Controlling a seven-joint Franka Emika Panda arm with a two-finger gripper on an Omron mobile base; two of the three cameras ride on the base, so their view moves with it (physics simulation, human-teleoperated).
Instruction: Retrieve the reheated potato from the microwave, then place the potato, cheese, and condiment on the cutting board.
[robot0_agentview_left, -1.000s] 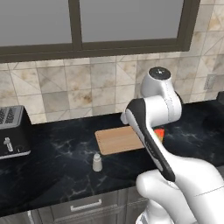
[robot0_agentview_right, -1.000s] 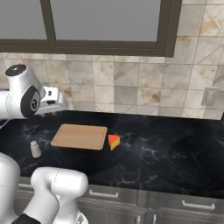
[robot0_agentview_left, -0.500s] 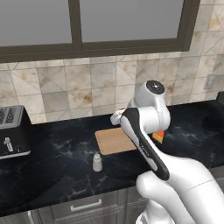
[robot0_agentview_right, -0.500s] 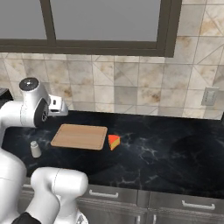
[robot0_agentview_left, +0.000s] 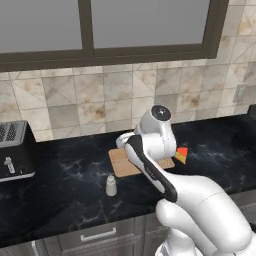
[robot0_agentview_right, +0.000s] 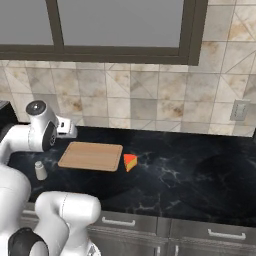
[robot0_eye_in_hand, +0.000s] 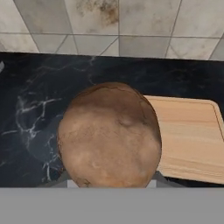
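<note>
One black counter (robot0_agentview_right: 190, 160) — tiled wall (robot0_agentview_right: 150, 107).

The potato (robot0_eye_in_hand: 109, 135) before my camera has matt, rough, mottled brown skin. The cutting board (robot0_eye_in_hand: 190, 138) shows pale, smooth wood grain. The countertop (robot0_eye_in_hand: 39, 100) is glossy black stone with white veins; the backsplash (robot0_eye_in_hand: 131, 22) is matt beige tile.

Both base views look forward and down from behind the arm, left and right, sharing the desk (robot0_agentview_left: 65, 185), the cutting board (robot0_agentview_right: 92, 156) and the tiled wall (robot0_agentview_right: 150, 107). The hand view sits very close above the potato (robot0_eye_in_hand: 109, 135), facing the desk and wall.
</note>
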